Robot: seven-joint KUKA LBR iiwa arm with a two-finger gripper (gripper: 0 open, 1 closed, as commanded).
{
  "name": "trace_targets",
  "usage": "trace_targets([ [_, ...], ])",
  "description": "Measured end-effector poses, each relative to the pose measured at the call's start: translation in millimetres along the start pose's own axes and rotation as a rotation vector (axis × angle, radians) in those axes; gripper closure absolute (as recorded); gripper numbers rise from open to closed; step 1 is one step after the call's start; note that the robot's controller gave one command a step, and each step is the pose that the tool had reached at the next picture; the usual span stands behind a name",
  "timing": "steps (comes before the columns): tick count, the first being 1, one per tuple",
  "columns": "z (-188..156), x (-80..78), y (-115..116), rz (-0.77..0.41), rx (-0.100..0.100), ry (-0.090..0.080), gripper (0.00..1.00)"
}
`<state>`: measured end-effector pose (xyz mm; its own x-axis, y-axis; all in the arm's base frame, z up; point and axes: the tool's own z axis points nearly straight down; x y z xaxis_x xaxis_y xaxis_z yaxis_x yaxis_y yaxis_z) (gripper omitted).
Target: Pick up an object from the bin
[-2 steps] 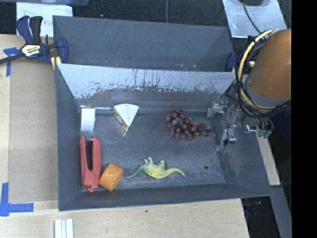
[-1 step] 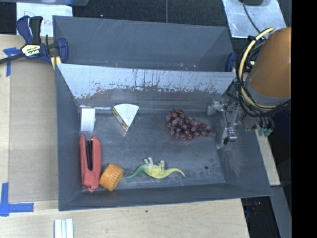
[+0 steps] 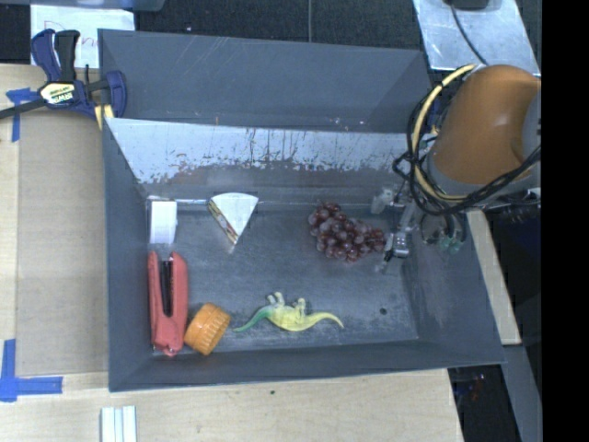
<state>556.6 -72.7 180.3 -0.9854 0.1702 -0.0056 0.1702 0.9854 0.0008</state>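
Observation:
My gripper (image 3: 391,222) hangs at the right side of the bin, under the orange cover, with its fingers apart and nothing between them. Just left of it lies a bunch of dark red toy grapes (image 3: 342,232), close to the lower fingertip (image 3: 398,247) but not between the fingers. A yellow-green toy lizard (image 3: 293,317) lies near the front wall, below and left of the gripper.
A white wedge with a tan edge (image 3: 232,215) lies at the back left. A small white block (image 3: 163,221), a red stapler-like tool (image 3: 167,302) and an orange ribbed round thing (image 3: 207,328) sit along the left wall and front left corner.

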Motion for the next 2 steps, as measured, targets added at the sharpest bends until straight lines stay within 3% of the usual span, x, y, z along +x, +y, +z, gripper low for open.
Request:
trace_targets([
  [1, 20.6, -49.9, 15.9, -0.154, 0.001, -0.009, 0.00],
  [2, 66.9, -65.7, 3.8, 0.067, 0.001, 0.000, 0.00],
])
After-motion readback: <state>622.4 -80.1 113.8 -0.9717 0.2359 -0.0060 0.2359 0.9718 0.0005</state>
